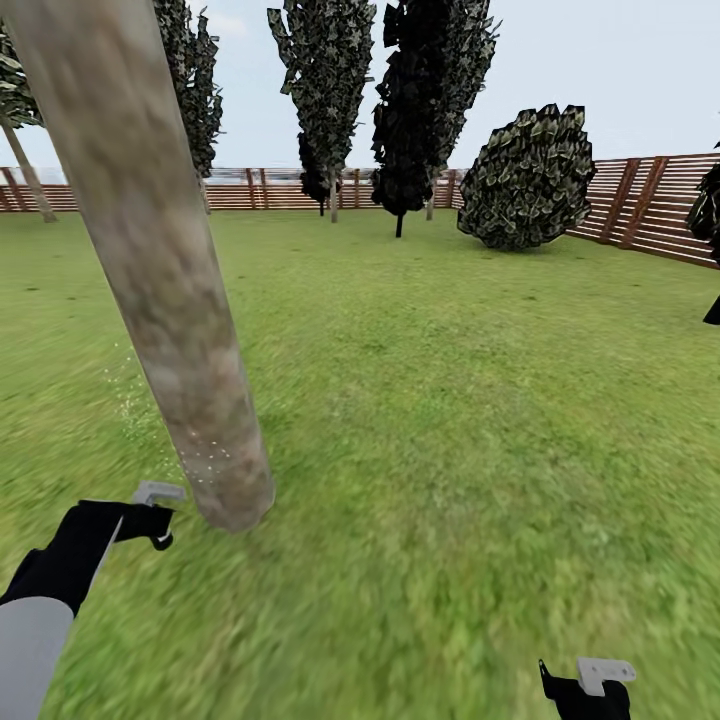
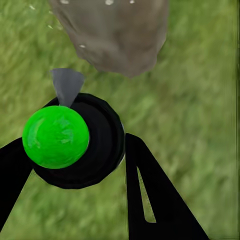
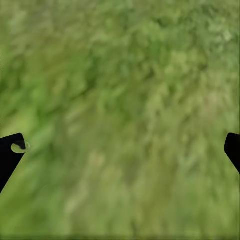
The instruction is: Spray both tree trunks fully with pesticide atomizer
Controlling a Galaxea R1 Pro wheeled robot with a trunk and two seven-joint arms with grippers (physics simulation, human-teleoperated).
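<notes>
Nearest the head camera, a thick, smooth trunk of pale grey-brown bark with tan blotches [image 1: 160,270] leaned across the left of the view and met the lawn just ahead of the left gripper [image 1: 150,520]. That gripper was clenched around the dark round-bodied pesticide atomizer [image 2: 87,142], whose grey nozzle pointed toward the foot of the trunk [image 2: 117,32] in the left wrist view; a glossy green ball [image 2: 56,136] sat over the bottle there. Tiny whitish specks of pesticide [image 1: 205,460] dotted the lower bark and the grass just beside it. The right gripper [image 3: 120,150] hung released, fingertips wide apart above blurred grass. The wide green lawn [image 1: 450,400] ran back to a brown horizontal-slat wooden fence [image 1: 640,205], with tall black cone-shaped conifers [image 1: 430,100] and a rounded dark shrub [image 1: 528,178] before it under a pale sky.
</notes>
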